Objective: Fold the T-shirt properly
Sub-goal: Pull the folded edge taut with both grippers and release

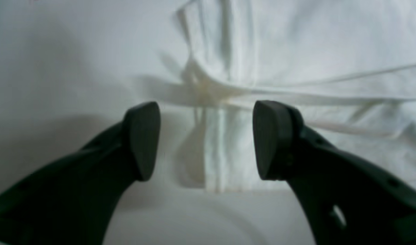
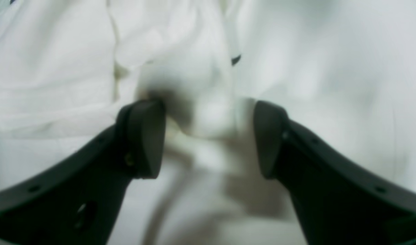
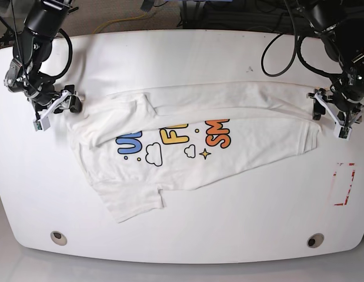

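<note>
Across the middle of the bench (image 3: pixel 187 235) lies the T-shirt (image 3: pixel 193 150), spread sideways with its print facing up and its far edge already turned over toward us in a long band, which we read as a first lengthwise fold. One sleeve pokes out near the left, the hem end sits at the right.

We see the right tool (image 3: pixel 57 106) at the shirt's left end and the left tool (image 3: pixel 330 113) at its right end, each just beside the cloth. That placement, one at each end of the folded band, suits lifting both ends together.

In the wrist views both tools stand wide with nothing between the pads: the left tool (image 1: pixel 206 141) over a seamed edge, the right tool (image 2: pixel 209 137) over bunched cloth.
</note>
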